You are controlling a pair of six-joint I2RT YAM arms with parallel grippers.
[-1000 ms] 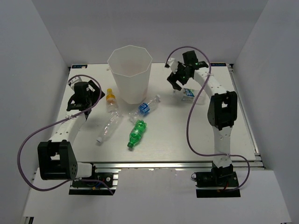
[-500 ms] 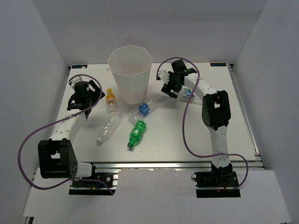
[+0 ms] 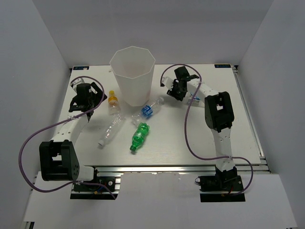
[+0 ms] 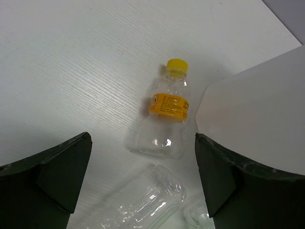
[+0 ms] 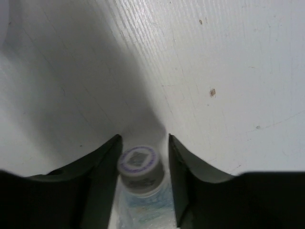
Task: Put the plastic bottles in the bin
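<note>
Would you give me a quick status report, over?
Left gripper, jaws open, over yellow-capped bottle. Right gripper, jaws shut on white-capped bottle, near bin. Nothing blocking bin.

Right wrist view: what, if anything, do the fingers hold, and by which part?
A clear bottle, pinched between the two fingers at its neck, just under the white cap.
</note>
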